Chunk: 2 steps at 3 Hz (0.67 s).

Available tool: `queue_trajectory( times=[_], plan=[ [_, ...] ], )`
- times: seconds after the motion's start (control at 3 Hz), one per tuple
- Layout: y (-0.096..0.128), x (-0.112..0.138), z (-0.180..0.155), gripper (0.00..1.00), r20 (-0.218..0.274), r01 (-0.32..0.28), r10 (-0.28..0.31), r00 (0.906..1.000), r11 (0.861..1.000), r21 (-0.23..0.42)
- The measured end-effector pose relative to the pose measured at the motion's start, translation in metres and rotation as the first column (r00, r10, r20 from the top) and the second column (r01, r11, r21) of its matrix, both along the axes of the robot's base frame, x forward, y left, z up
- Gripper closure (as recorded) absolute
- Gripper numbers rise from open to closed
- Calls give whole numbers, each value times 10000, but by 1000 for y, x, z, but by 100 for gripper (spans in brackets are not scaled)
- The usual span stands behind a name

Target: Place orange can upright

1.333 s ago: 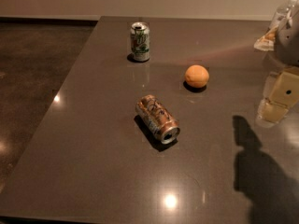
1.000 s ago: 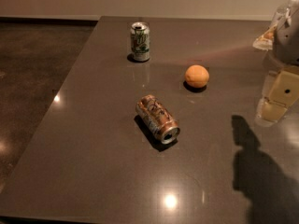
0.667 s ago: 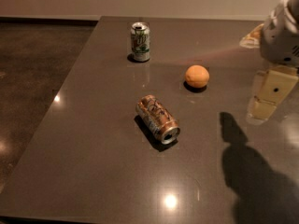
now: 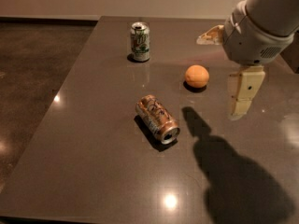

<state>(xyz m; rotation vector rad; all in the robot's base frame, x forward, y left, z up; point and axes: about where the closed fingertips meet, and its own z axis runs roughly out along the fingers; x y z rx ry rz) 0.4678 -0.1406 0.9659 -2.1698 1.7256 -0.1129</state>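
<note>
The orange can (image 4: 157,119) lies on its side near the middle of the dark table (image 4: 93,162), its silver top facing the front right. My gripper (image 4: 217,77) hangs above the table's right part, to the right of the can and well apart from it. Its two cream fingers (image 4: 245,91) are spread wide and hold nothing. The arm's shadow falls on the table in front of the gripper.
A green-and-white can (image 4: 140,41) stands upright at the back of the table. A round orange fruit (image 4: 196,76) sits between it and my gripper, just left of the lower finger. The table's left edge borders a dark floor (image 4: 32,78).
My gripper and arm have moved left, further in over the table and closer to the fruit. The cans and the fruit have not moved.
</note>
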Motion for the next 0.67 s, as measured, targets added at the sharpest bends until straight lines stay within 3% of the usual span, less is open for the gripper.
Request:
queue_trajectory(
  times=[0.33,0.67],
  plan=[
    [22,2,-5,0,-24,-1974,1974,9803,9802,-148],
    [49,-10,-17,0,-506,-5030,5010,8640,8633,-410]
  ],
)
